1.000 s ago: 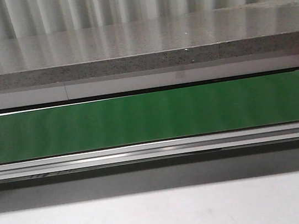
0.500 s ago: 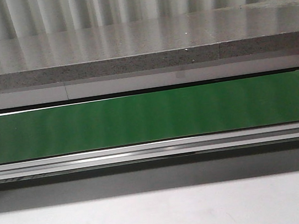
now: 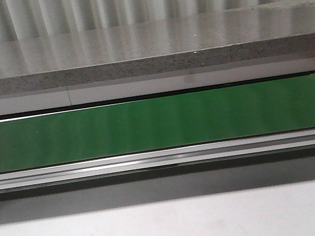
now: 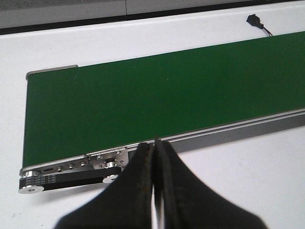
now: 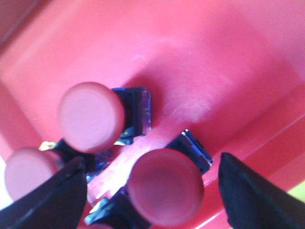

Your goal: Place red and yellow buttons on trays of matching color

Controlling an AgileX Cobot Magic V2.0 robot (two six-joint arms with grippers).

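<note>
The left gripper [image 4: 155, 157] is closed and empty over the green belt [image 4: 143, 100]; the right gripper [image 5: 152, 191] spreads wide above red buttons [image 5: 166, 187] in the red tray [image 5: 200, 57].

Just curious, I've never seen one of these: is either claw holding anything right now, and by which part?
Nothing is held. The left gripper is shut on nothing; the right gripper is open above red buttons lying in the red tray.

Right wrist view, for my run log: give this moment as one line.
right gripper: open over red tray | red buttons in tray: at least four | left gripper: shut, empty | conveyor belt: bare
</note>
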